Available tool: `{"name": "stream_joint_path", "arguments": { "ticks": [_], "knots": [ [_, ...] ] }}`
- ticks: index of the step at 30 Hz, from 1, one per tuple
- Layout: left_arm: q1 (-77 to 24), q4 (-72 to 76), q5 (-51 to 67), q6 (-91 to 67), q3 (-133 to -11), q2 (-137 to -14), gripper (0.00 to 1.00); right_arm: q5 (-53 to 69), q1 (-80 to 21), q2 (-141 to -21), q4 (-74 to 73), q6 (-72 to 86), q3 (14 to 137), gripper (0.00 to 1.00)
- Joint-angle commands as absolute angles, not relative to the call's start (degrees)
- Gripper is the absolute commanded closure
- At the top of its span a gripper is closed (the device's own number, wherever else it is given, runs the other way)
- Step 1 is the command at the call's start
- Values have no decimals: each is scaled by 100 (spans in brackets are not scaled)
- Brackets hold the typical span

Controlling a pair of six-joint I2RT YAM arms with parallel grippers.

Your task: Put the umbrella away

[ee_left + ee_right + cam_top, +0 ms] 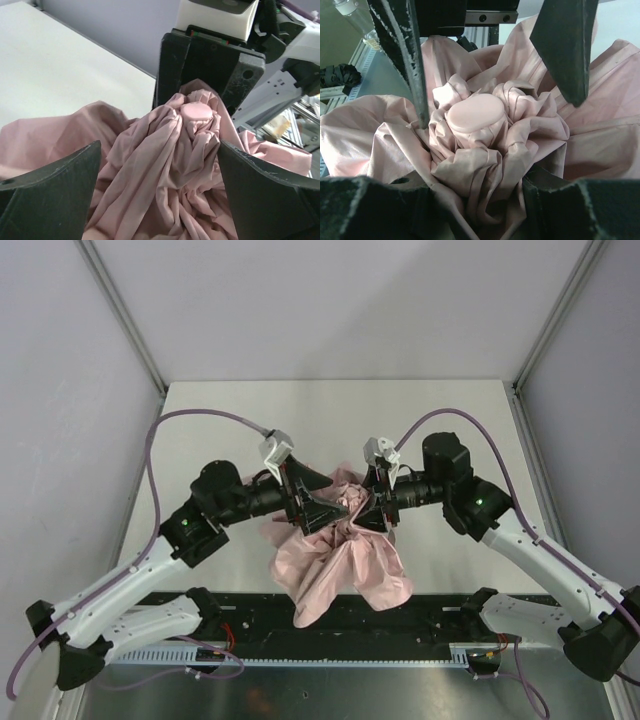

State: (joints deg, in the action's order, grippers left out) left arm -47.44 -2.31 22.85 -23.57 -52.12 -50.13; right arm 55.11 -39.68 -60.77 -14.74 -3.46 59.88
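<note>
Starting on the left: the left gripper [335, 502] comes in sideways from its arm with its jaws spread wide, nothing pinched. In its own wrist view the two black fingers [55, 190] sit far apart, and a big heap of pink cloth fills the space between them. In the right wrist view one of those fingers looks like it brushes the cloth, but it's not squeezing anything.

Between the two grippers is the umbrella [340, 560], basically a crumpled pink bundle. Most of the fabric spills out below the grippers toward the arm bases. It hangs in the air, hiding part of the white table [450, 420] and of the black strip [430, 612] along its near edge. Just ahead of the left gripper's fingertips the cloth bunches up tight around a round pink cap [196, 111].

On the right, the right gripper [373, 502] faces the left one, nearly tip to tip. Its jaws are pressed in on the bunched fabric by that cap, one on each side, so it's the one gripping the umbrella. The cloth hides the shaft and strap, so I can't tell where they are.
</note>
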Motion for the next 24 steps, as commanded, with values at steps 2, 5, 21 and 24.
{"name": "stream_joint_path", "arguments": {
  "ticks": [2, 5, 21, 24],
  "knots": [
    [-4726, 843, 3074, -2720, -5274, -5204, 1, 5677, -4024, -5982, -1172, -507, 6070, 100],
    [-4722, 913, 3121, -2793, -5322, -5391, 1, 5772, -4066, -5927, -1142, -473, 6071, 100],
    [-4725, 1069, 3395, -2659, -5538, -5730, 91, 5431, -4455, -5817, -1320, -477, 6246, 94],
    [-4717, 1110, 3085, -2446, -5426, -5474, 99, 4829, -4421, -5776, -1341, -272, 6246, 65]
  ]
}}
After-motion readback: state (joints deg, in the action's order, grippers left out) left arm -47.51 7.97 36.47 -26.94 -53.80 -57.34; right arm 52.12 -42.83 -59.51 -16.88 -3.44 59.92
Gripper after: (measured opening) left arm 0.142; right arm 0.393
